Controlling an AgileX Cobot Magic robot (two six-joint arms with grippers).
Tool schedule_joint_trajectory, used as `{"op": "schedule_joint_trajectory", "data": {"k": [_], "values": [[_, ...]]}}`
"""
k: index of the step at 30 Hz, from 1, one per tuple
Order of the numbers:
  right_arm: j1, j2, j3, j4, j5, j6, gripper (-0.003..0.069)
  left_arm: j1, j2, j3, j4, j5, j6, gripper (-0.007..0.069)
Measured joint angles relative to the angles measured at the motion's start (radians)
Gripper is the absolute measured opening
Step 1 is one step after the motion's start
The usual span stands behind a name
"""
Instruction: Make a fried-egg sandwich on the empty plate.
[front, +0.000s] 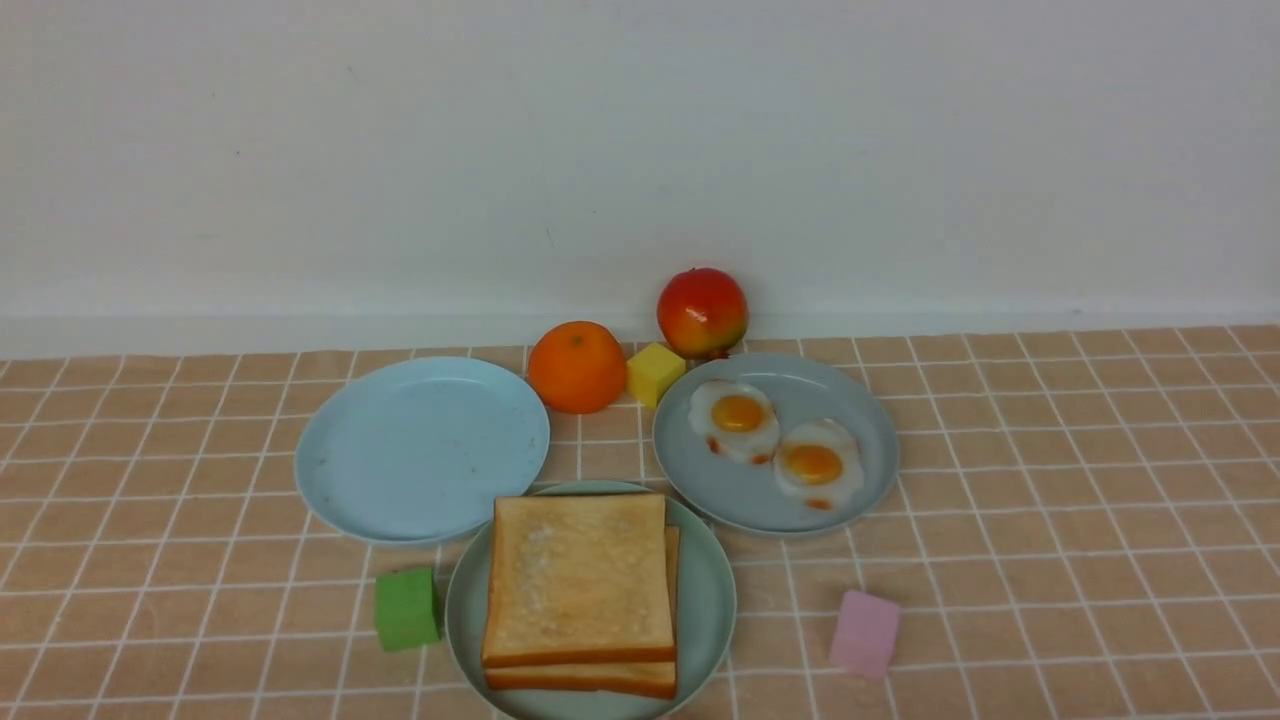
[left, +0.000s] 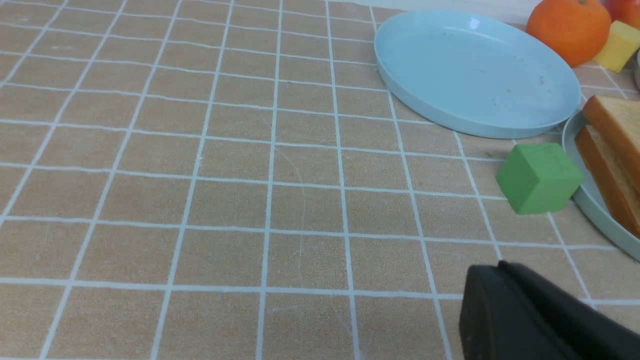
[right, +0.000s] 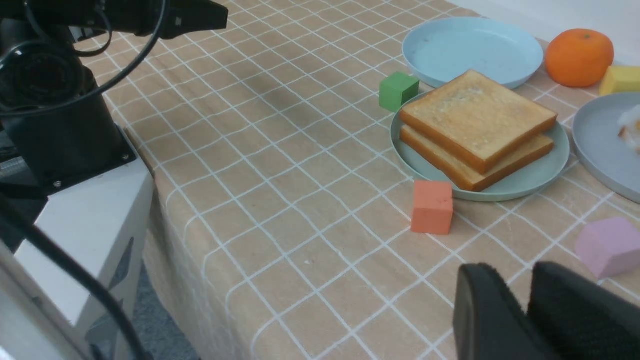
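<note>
On the near mint-green round plastic plate (front: 712, 600) we see two stacked toast slices (front: 578, 580), no egg between; both fried eggs (front: 775, 445) wait on the grey-blue plate (front: 870, 400). The left end effector (left: 505, 320) is closed and empty; the right end effector (right: 525, 310) is narrow and empty.

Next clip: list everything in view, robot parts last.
toast slices: 2, golden, stacked on mint-green plate
fried eggs: 2, white, orange yolks, on grey-blue plate
sky-blue plate: 1, bare, left rear
orange: 1, orange, between rear plates
apple: 1, red-yellow, by the wall
cubes: 4; yellow cube by orange, green cube and pink cube flanking mint-green plate, orange-red cube near it
tablecloth: 1, tan checked
left pincer: 1, black, shut
right pincer: 1, black, slightly parted, empty
</note>
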Motion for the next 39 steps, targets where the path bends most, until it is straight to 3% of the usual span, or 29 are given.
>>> {"op": "schedule_joint_trajectory", "data": {"k": [7,15,16,20,25,31,39], "values": [[-0.109,-0.044,0.0,-0.09,-0.042,0.007,0.0172,0.0,0.0,0.0,0.0,0.0,0.0,0.0017],[-0.194,-0.093,0.026,-0.476,-0.201,0.358,0.0183,0.0,0.0,0.0,0.0,0.0,0.0,0.0021],[-0.2,-0.093,0.064,-0.579,-0.262,0.48,0.0183,0.0,0.0,0.001,0.0,0.0,0.0,0.0021],[-0.201,-0.093,0.181,-0.753,-0.4,0.722,0.0185,0.0,0.0,0.001,0.0,0.0,0.0,0.0026],[-0.201,-0.093,0.303,-0.82,-0.488,0.818,0.0189,0.0,0.0,0.002,0.0,0.0,0.0,0.0031],[-0.231,-0.093,0.431,-0.816,-0.514,0.827,0.019,0.0,0.0,0.002,0.0,0.0,0.0,0.0034],[-0.304,-0.093,0.444,-0.799,-0.563,0.785,0.0199,0.0,0.0,0.002,0.0,-0.003,0.0,0.0038]]}}
